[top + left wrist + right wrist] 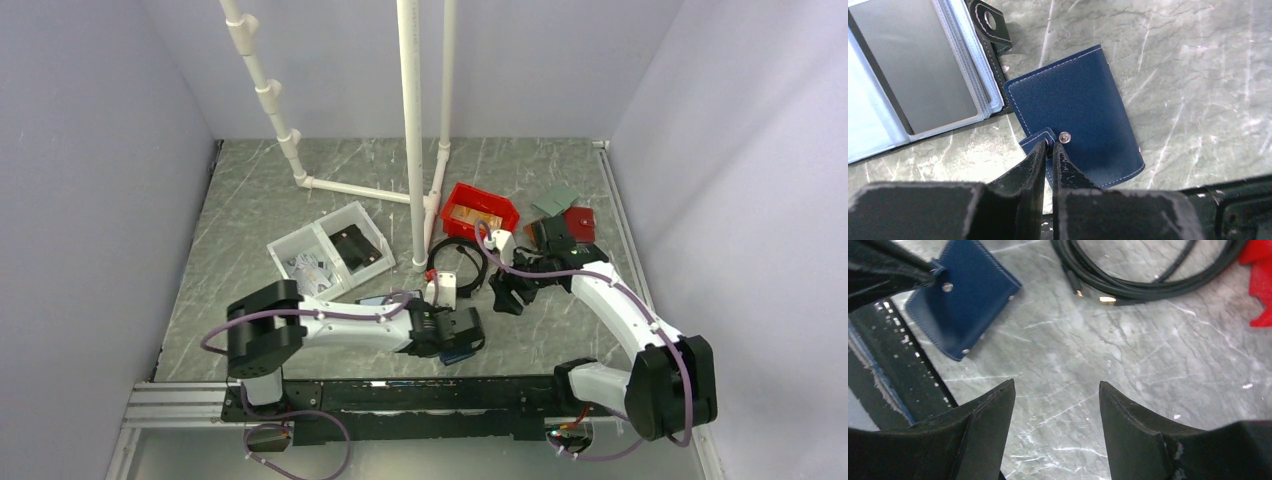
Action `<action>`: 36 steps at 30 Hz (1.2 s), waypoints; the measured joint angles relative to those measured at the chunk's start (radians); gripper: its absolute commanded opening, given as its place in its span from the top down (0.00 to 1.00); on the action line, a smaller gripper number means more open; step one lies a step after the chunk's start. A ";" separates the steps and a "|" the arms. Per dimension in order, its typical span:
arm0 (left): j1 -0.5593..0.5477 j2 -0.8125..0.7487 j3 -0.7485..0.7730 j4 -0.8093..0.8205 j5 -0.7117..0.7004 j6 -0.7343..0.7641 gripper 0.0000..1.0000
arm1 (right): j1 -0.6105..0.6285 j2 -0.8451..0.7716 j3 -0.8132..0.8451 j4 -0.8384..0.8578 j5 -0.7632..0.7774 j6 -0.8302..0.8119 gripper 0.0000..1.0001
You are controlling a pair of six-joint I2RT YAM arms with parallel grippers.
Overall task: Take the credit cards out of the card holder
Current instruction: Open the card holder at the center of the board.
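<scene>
left tool (1049,152) nipped onto the snap tab (1039,136) of the small navy-blue folding card holder (1075,100) — closed, near-centre bench (1198,75); right tool (1057,390) wide, empty | peel tab slowly; pin body

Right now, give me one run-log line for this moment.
left hand: pinching snap tab of closed navy-blue folding card holder | right hand: open, empty | credit cards: none in view
</scene>
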 measured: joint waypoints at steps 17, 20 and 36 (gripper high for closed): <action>0.111 -0.385 -0.536 0.594 0.194 0.086 1.00 | 0.383 -0.143 -0.066 -0.045 -0.171 -0.393 0.14; 0.113 -0.414 -0.573 0.640 0.212 0.084 1.00 | 0.459 -0.070 -0.066 0.010 -0.105 -0.400 0.14; 0.113 -0.565 -0.778 0.795 0.273 0.058 1.00 | 0.811 0.085 -0.098 0.234 0.200 -0.343 0.18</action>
